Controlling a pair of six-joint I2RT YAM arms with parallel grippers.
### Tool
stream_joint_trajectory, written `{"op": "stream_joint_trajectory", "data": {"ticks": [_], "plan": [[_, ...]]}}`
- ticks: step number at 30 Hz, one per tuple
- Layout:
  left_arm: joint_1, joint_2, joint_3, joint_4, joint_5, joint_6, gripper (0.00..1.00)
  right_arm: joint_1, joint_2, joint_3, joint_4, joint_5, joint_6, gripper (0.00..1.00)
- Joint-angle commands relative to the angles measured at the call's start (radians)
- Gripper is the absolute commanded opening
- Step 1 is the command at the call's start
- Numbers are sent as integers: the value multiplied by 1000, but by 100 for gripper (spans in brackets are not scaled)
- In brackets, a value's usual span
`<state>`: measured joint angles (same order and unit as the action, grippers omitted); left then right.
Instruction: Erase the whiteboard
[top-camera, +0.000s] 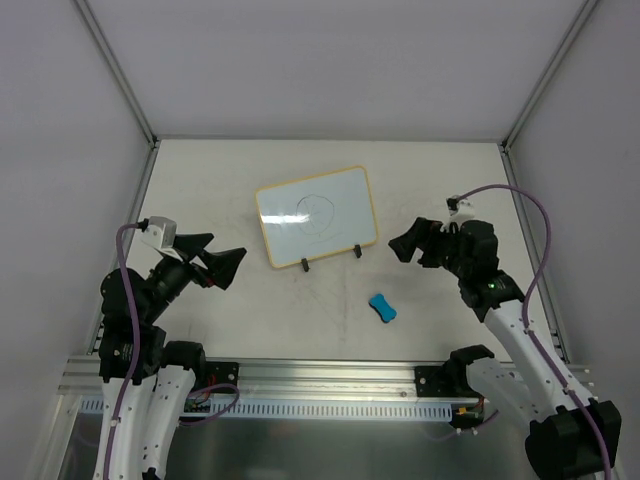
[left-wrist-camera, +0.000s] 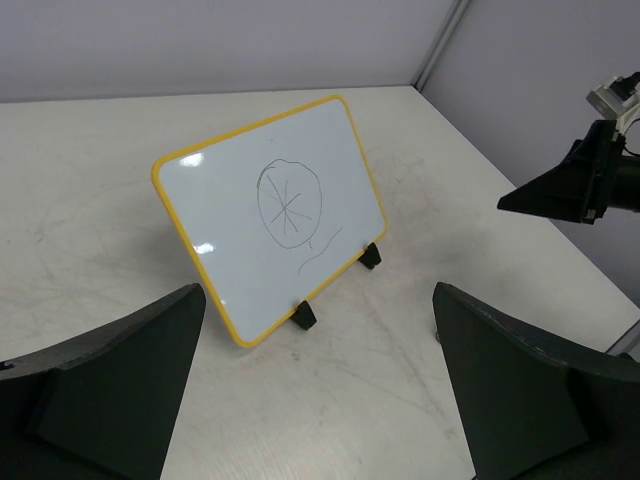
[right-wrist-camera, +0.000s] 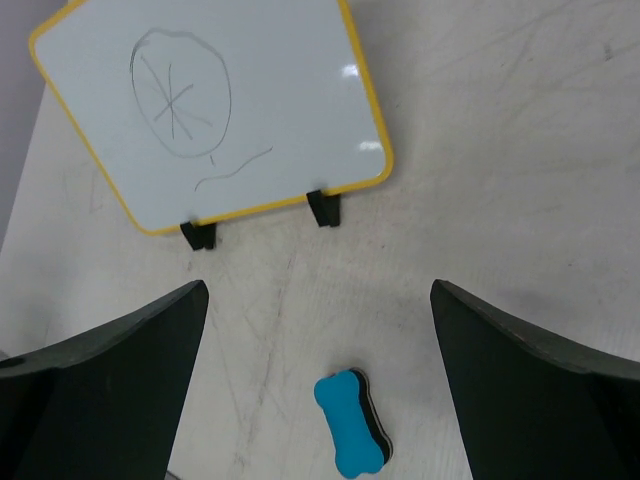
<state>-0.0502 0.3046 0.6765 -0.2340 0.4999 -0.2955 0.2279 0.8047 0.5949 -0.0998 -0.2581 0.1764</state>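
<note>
The whiteboard (top-camera: 316, 215) has a yellow frame and leans back on two black clip feet (right-wrist-camera: 323, 208) at the table's middle. A dark circle with crossed lines and a wavy stroke is drawn on it (left-wrist-camera: 289, 203). A blue bone-shaped eraser (top-camera: 382, 307) lies flat on the table in front of the board, to its right. My left gripper (top-camera: 215, 257) hovers open left of the board, facing it (left-wrist-camera: 318, 292). My right gripper (top-camera: 412, 240) hangs open right of the board, above the eraser (right-wrist-camera: 350, 425), which lies between and below its fingers (right-wrist-camera: 318, 290). Neither gripper holds anything.
White walls with metal posts (top-camera: 118, 70) close in the table on three sides. An aluminium rail (top-camera: 320, 375) carrying both arm bases runs along the near edge. Cables (top-camera: 530, 215) loop off each wrist.
</note>
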Motion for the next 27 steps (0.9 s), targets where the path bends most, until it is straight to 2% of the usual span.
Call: {"op": "stream_joint_trajectory", "data": {"ticks": [1,5,9,14,15,18,23,27], "plan": [[15,17,32,5,38,6,99,71,40,59,-12,25,-67,99],[15,36,37,5,37,4,99,141,94,89,-38,-13,-123,99],[15,42,37,5,40,4,99,224,126,120,-142,98,-169,99],[15,51,38,5,39,4,99,330,87,57,-176,213,-206,99],[15,54,38,5,39,2,99,340,80,45,-176,215,-213,97],[15,60,40,5,43,-1,99,364,65,-16,-143,206,-221,81],[16,62,40,5,43,-2,99,410,11,-90,-126,250,-204,81],[21,79,49,5,66,-10,99,439,54,-90,-150,240,-178,80]]}}
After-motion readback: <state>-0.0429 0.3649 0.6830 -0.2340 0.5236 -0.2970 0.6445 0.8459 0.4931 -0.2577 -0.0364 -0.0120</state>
